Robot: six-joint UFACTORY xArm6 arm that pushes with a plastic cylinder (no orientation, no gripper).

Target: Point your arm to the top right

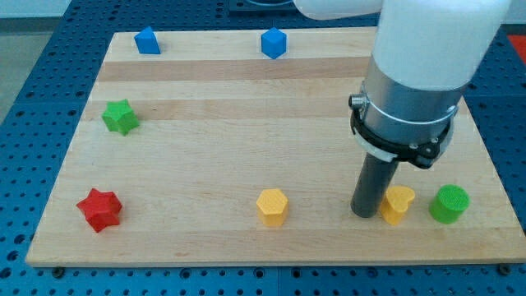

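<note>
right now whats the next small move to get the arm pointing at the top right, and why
Probably slide my tip toward the view's top and slightly right. It sits near the bottom edge, just left of the yellow heart block, with the green cylinder further right. Going up first seems likely to clear both blocks, and the wooden board shows no block between there and its top right corner.

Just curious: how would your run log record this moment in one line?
my tip: bottom right, beside yellow heart block | green cylinder farther right | top right not reached
</note>
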